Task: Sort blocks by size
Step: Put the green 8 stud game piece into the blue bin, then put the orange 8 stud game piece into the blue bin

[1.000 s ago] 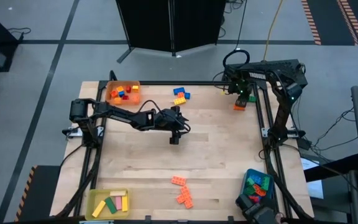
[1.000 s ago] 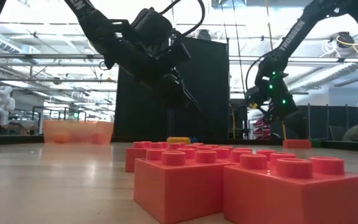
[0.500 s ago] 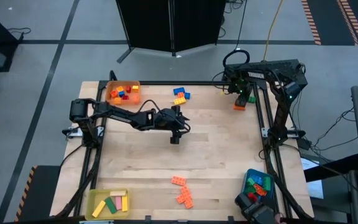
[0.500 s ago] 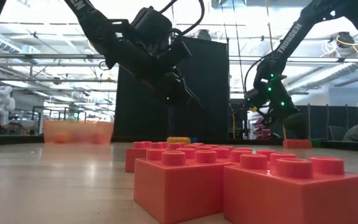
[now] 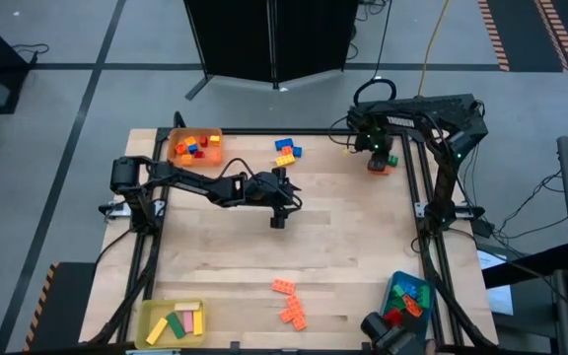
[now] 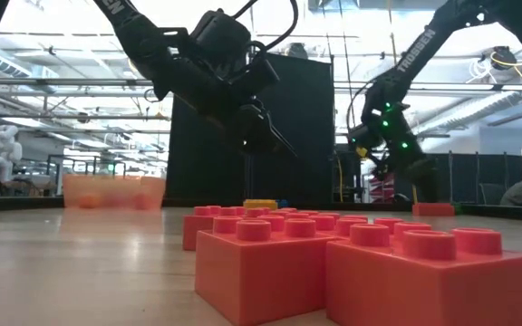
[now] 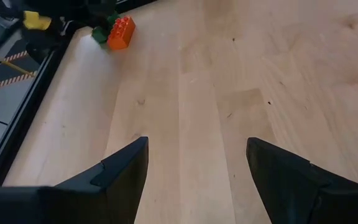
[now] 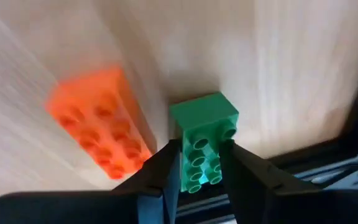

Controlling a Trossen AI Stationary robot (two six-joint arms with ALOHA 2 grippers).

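The right gripper [image 8: 194, 163] hangs at the far right corner of the tabletop [image 5: 343, 237], its two dark fingers pinched on either side of a green block [image 8: 202, 146] and clamped on it. Right alongside that piece, touching or nearly so, lies an orange block [image 8: 98, 121], flat on the wood close to the right edge rail.

The left gripper [image 7: 194, 171] waits over the middle of the tabletop, spread wide with nothing between its fingers.

Farther out, more blocks lie in loose groups: a blue and yellow cluster [image 5: 286, 150] near the far edge, and orange bricks [image 5: 288, 301] near the near edge. An orange tray [image 5: 175, 144] sits at the far left corner, a yellow tray [image 5: 146, 318] at the near left corner, and a blue tray [image 5: 391, 280] at the near right corner, each already holding pieces.

The risk here is the grip itself: the fingers catch only the green block's end, so it could twist or slip out on the lift. With the orange neighbour so close, a finger may also drag it toward the rail or off the edge.
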